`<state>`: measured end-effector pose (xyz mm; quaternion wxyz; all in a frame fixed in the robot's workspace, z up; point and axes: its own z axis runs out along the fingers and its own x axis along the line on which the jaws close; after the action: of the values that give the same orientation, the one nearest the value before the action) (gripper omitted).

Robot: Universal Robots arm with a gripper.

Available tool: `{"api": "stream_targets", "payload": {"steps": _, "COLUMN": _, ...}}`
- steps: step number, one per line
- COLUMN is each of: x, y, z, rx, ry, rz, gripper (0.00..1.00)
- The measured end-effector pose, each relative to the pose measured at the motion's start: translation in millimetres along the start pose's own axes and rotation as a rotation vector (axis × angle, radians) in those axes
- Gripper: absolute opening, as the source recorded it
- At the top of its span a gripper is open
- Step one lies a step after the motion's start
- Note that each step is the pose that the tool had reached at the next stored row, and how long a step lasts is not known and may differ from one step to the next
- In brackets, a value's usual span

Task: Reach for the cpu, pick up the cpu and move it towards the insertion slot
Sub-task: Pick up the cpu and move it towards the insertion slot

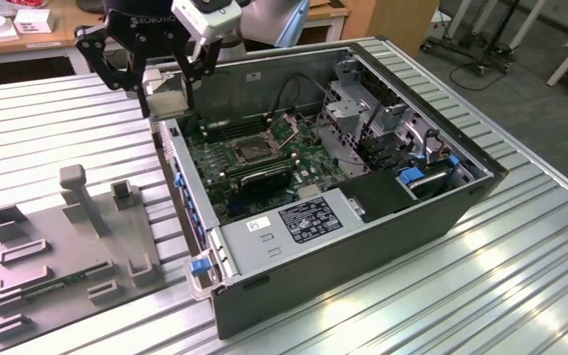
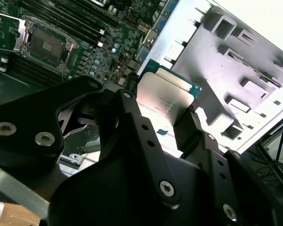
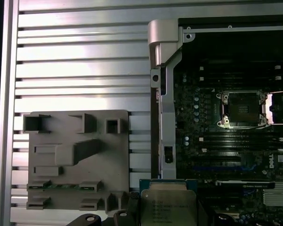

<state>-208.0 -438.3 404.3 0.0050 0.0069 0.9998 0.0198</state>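
gripper (image 2: 167,125) clamps the cpu (image 2: 166,96) above the case edge, well apart from the insertion slot (image 2: 45,45).

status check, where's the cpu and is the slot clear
Gripper shut on cpu, held up over the case's edge. Slot open, bare, cpu not there yet. Nothing seen in the way.
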Motion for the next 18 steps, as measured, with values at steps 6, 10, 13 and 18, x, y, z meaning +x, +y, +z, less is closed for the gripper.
{"api": "stream_targets", "payload": {"steps": 6, "x": -5.8, "y": 0.1, "z": 0.1, "rx": 0.0000, "ry": 0.0000, "rz": 0.000, "gripper": 0.55}}
{"api": "stream_targets", "payload": {"steps": 10, "x": -9.6, "y": 0.1, "z": 0.2, "rx": 0.0001, "ry": 0.0000, "rz": 0.000, "gripper": 0.55}}
{"api": "stream_targets", "payload": {"steps": 13, "x": -12.0, "y": 0.2, "z": 0.2, "rx": 0.0000, "ry": 0.0000, "rz": 0.000, "gripper": 0.55}}
{"api": "stream_targets", "payload": {"steps": 18, "x": -16.9, "y": 0.2, "z": 0.3, "rx": 0.0000, "ry": 0.0000, "rz": 0.000, "gripper": 0.55}}
